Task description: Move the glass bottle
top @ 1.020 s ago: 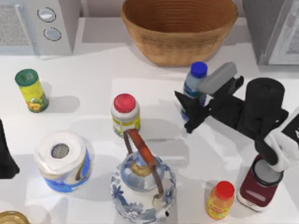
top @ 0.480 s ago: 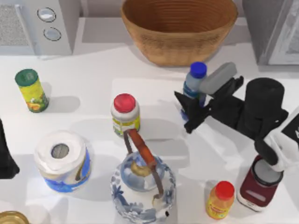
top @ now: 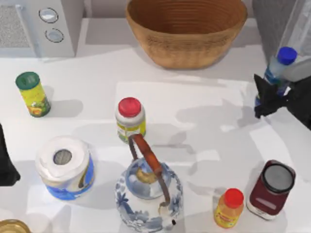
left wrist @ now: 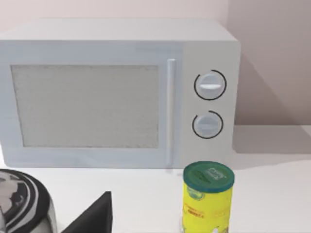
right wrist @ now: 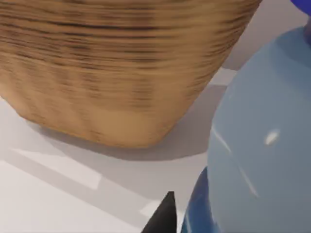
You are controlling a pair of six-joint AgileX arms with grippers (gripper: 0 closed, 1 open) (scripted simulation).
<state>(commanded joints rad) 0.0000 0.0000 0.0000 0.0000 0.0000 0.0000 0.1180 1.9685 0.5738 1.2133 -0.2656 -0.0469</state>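
Observation:
The glass bottle point(top: 278, 68), slim and bluish with a blue cap, hangs tilted above the table's far right side. My right gripper point(top: 265, 97) is shut on its lower body, the arm running off the right edge. In the right wrist view the glass bottle point(right wrist: 262, 160) looms close beside a dark fingertip point(right wrist: 163, 218). Its shadow falls on the white table point(top: 204, 114) near the middle. My left arm point(top: 5, 162) stays parked at the left edge.
A wicker basket point(top: 187, 29) stands at the back centre, a microwave point(top: 39, 24) at back left, a grey appliance point(top: 286, 29) at back right. A yellow can point(top: 31, 94), red-capped white jar point(top: 130, 119), paper roll point(top: 64, 167), kettle point(top: 148, 191), orange bottle point(top: 228, 208) and dark red jar point(top: 271, 189) dot the table.
My right gripper has carried the glass bottle from right of the table's middle up and away to the far right, near the back. The left arm has not moved.

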